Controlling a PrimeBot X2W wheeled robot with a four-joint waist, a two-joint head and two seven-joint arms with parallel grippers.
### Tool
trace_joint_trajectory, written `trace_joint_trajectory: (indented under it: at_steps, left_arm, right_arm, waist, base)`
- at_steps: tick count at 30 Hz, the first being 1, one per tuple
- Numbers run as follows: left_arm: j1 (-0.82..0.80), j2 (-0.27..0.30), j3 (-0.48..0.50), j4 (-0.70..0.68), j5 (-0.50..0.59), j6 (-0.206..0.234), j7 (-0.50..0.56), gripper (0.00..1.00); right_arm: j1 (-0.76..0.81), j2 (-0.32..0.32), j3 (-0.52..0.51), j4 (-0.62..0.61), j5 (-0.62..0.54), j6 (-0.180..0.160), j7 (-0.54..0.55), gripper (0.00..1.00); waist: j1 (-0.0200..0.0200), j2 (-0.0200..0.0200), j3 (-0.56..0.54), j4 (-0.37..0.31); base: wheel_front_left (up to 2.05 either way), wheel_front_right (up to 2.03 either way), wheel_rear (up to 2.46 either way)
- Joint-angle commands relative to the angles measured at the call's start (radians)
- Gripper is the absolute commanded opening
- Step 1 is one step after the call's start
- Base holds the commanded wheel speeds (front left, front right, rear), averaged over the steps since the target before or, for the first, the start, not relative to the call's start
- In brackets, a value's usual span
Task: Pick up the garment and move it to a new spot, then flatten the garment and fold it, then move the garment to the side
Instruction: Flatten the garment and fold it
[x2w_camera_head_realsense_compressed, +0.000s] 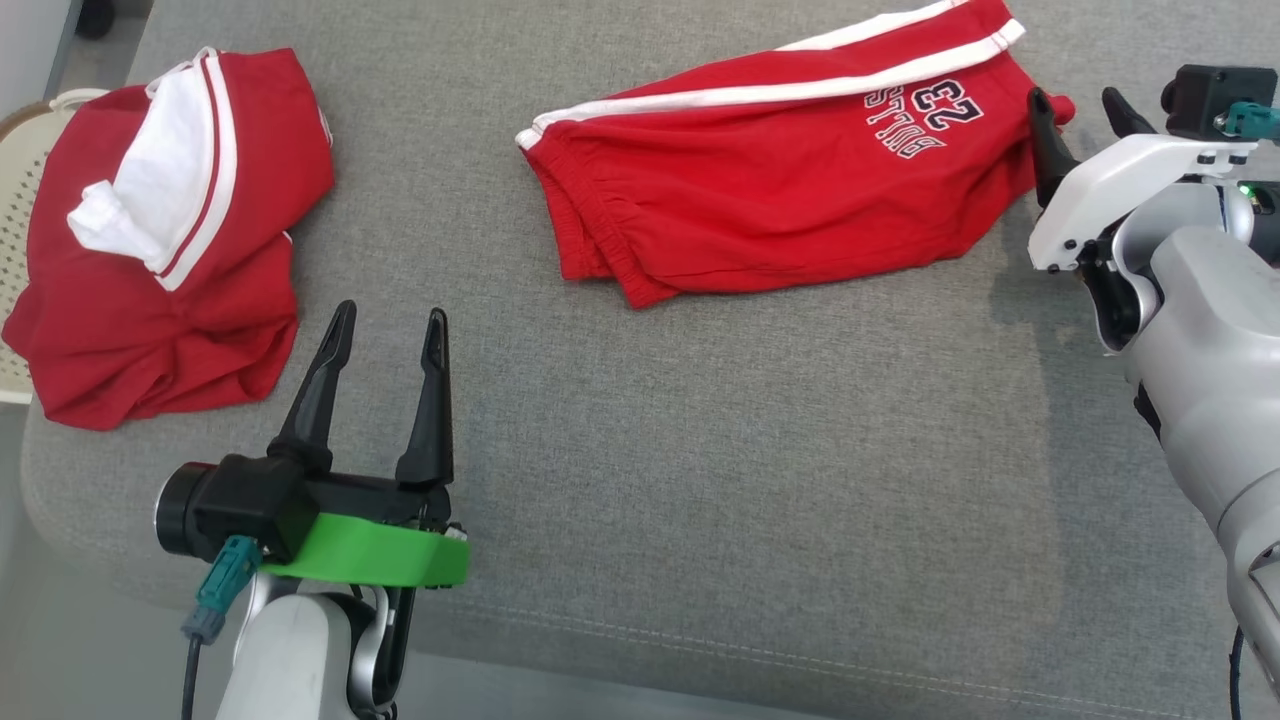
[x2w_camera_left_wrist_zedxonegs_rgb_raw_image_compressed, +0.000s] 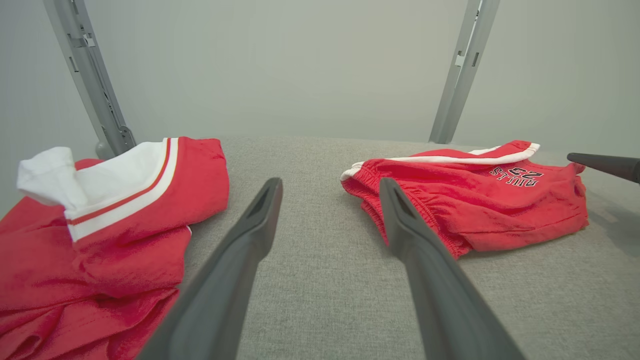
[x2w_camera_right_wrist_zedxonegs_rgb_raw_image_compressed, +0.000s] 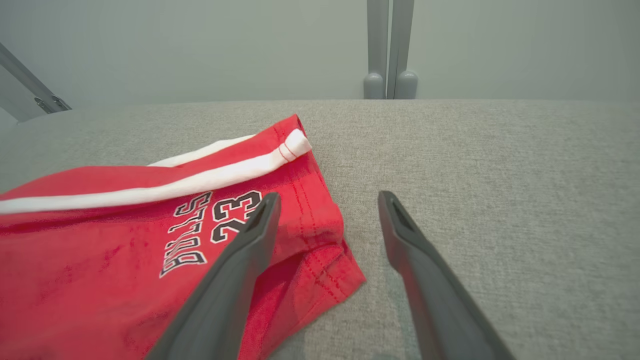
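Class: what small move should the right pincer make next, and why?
Probably lower the right pincer and close on the leg hem of the red fabric shorts with white side stripes: its jaws stand open astride that hem, holding nothing.

The shorts (x2w_camera_head_realsense_compressed: 780, 190) on the far right are red, with two white side stripes and black, white-edged "BULLS 23" lettering. The shirt (x2w_camera_head_realsense_compressed: 150, 330) on the left is red, its white panel crossed by a thin red stripe. The surface (x2w_camera_head_realsense_compressed: 700, 450) is mottled grey fabric. The left gripper (x2w_camera_head_realsense_compressed: 391, 314) has black fingers and a green bracket; the right gripper (x2w_camera_head_realsense_compressed: 1073, 97) has black fingers and a white shell.
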Motion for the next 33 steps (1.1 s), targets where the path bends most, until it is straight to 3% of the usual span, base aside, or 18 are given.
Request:
trace_joint_trajectory:
  at_steps: [1, 11, 12, 13, 14, 15, 26, 33]
  left_arm:
    - [-0.015, -0.001, -0.001, -0.001, -0.008, 0.007, -0.004, 1.0]
    - [-0.025, -0.001, 0.005, 0.011, -0.008, 0.01, -0.004, 1.0]
    - [-0.024, -0.001, 0.005, 0.012, -0.006, 0.009, -0.004, 1.0]
    - [-0.024, -0.001, 0.004, 0.013, -0.005, 0.009, -0.004, 1.0]
    - [-0.024, -0.001, 0.003, 0.015, -0.004, 0.007, -0.004, 1.0]
    - [-0.025, -0.001, 0.003, 0.015, -0.004, 0.006, -0.004, 1.0]
    - [-0.01, -0.001, 0.01, 0.044, 0.001, 0.001, -0.004, 1.0]
    - [0.034, -0.001, 0.024, 0.056, 0.009, 0.0, -0.004, 1.0]
  right_arm:
    - [-0.01, -0.006, -0.006, 0.007, -0.01, -0.001, -0.004, 1.0]
    - [0.015, -0.004, -0.033, 0.021, -0.039, -0.001, 0.049, 1.0]
    - [0.021, -0.002, -0.036, 0.022, -0.04, -0.001, 0.061, 0.79]
    - [0.026, -0.001, -0.039, 0.022, -0.041, -0.001, 0.068, 0.5]
    - [0.027, 0.001, -0.041, 0.023, -0.043, -0.001, 0.072, 0.3]
    - [0.027, 0.004, -0.042, 0.022, -0.046, -0.001, 0.076, 0.0]
    - [0.052, 0.047, -0.032, 0.016, -0.035, -0.001, 0.051, 0.0]
    - [0.166, 0.06, -0.012, -0.071, 0.039, -0.001, 0.027, 0.0]
  waist:
    - [0.0001, 0.0, 0.029, 0.027]
    - [0.0001, 0.0, 0.044, 0.033]
    - [0.0001, 0.0, 0.043, 0.029]
    - [0.0001, 0.0, 0.042, 0.025]
    - [0.0001, 0.0, 0.041, 0.021]
    - [0.0001, 0.0, 0.04, 0.018]
    - [0.0001, 0.0, -0.004, -0.017]
    - [0.0001, 0.0, -0.084, -0.051]
  base:
    - [0.0, 0.0, 0.0]
    - [0.0, 0.0, 0.0]
    - [0.0, 0.0, 0.0]
    - [0.0, 0.0, 0.0]
    - [0.0, 0.0, 0.0]
    - [0.0, 0.0, 0.0]
    - [0.0, 0.0, 0.0]
    - [0.0, 0.0, 0.0]
